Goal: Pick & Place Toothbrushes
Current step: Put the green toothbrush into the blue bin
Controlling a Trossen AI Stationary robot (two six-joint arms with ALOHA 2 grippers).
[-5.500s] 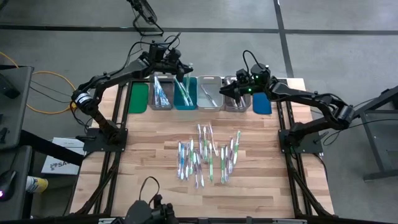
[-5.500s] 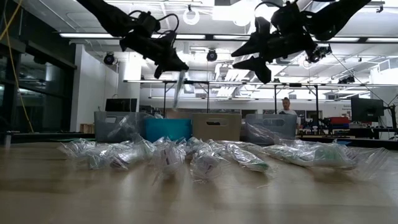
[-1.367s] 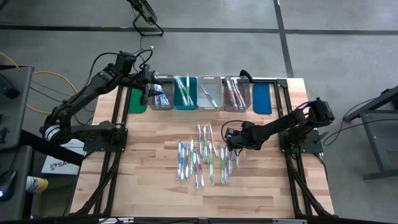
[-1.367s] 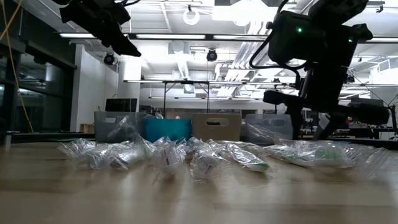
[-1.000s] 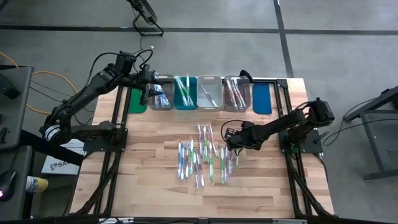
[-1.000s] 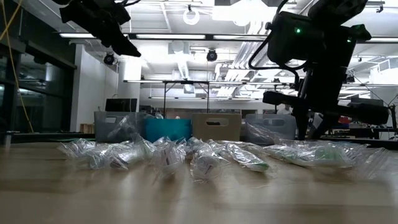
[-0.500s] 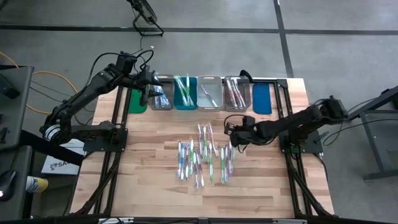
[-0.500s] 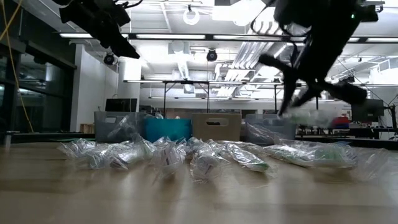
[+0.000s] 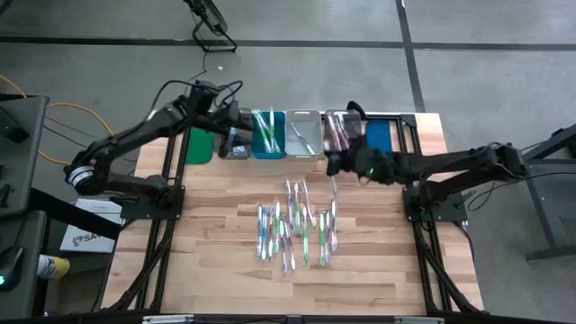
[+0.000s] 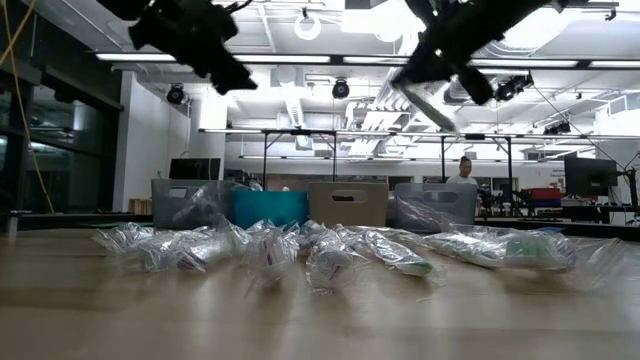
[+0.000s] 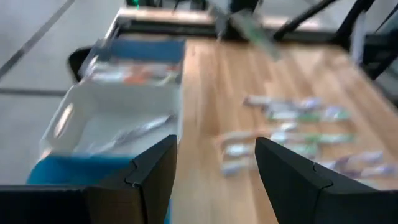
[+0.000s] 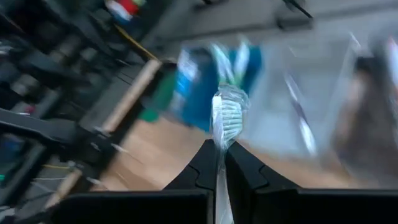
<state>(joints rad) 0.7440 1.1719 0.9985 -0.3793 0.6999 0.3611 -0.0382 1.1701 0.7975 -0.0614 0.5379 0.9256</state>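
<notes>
Toothbrush (image 12: 225, 113) wrapped, pinched in closed right gripper (image 12: 221, 155), blurred, colour unclear, left gripper (image 11: 214, 163) open over far bins (image 9: 304, 135)

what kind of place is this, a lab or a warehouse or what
Probably a robotics lab or workshop in a large industrial hall: a wooden table on a bare concrete floor, with exposed ducts and strip lights overhead and desks with monitors behind.

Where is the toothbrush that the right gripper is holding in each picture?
High view: the toothbrush hangs below the right gripper, near the bins.
Low view: up high, tilted, right of centre.
Left wrist view: blurred, far across the table.
Right wrist view: pinched between the fingers.
Shared landmark: the teal bin.
</notes>
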